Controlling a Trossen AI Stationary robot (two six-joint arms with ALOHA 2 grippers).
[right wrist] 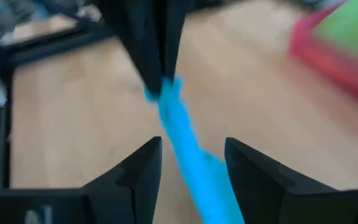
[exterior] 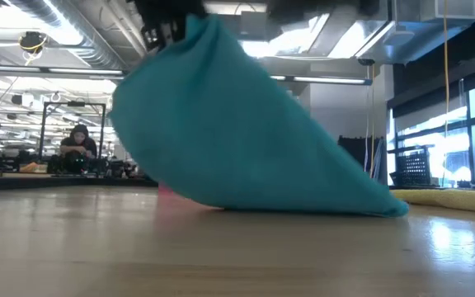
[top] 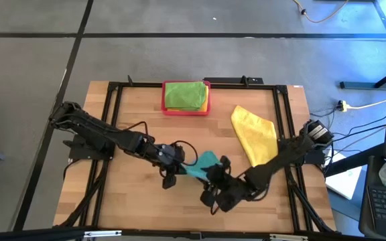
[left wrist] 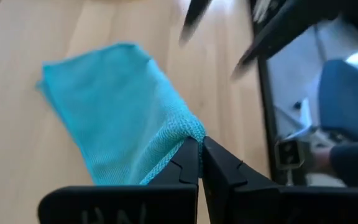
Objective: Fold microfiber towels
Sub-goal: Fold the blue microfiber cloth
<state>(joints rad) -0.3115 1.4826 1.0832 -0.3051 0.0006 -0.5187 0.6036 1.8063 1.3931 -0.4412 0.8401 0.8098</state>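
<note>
Teal towel (exterior: 237, 132) filled the low view, one corner lifted high and the rest draped down to the wooden table (exterior: 221, 256), its far edge trailing on the surface. That raised corner was pinched in the left gripper (left wrist: 201, 149), whose fingers were pressed together on the cloth's hem. The right gripper (right wrist: 188, 152) sat just beside, fingers apart, with the hanging fold of the towel running between them but not yet clamped; from above both grippers met near the table's front middle, over the teal towel (top: 203, 163).

To do this fold well, the right gripper would likely need to close on the second corner before the left one travels, so the edge stays taut and the halves land squarely; dragging with a single pinch risks a skewed, bunched fold.

Farther out, a yellow towel (top: 254, 134) lay loose on the right half of the table, well apart, and a green towel (top: 185, 95) rested in the pink tray (top: 186, 111) at the far edge.
</note>
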